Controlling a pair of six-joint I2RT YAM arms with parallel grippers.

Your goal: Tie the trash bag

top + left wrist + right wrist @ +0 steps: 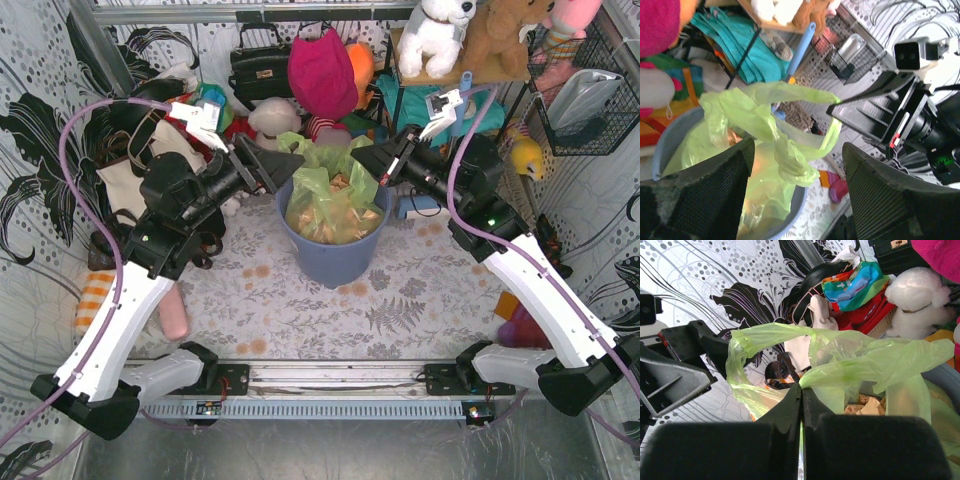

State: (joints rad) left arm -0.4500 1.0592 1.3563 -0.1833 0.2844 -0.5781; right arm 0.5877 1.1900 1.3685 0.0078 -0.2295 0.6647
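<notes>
The bag (pixel 335 200) in the bin (pixel 330 262) looks light, limp and slippery; I'd take it by the twisted ends looped above the rim. It's pale green film with tan paper showing. Above the bin the right gripper (pixel 801 388) pinches one end; the left gripper (pixel 796 150) gapes, empty.

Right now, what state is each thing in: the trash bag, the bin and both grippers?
trash bag: sitting in the bin, crumpled paper inside, top flaps raised and looped together, loop not drawn tight.
bin: upright, lined with the bag.
left gripper: open, jaws either side of the looped plastic, not gripping it.
right gripper: shut on a strip of the trash bag.
</notes>
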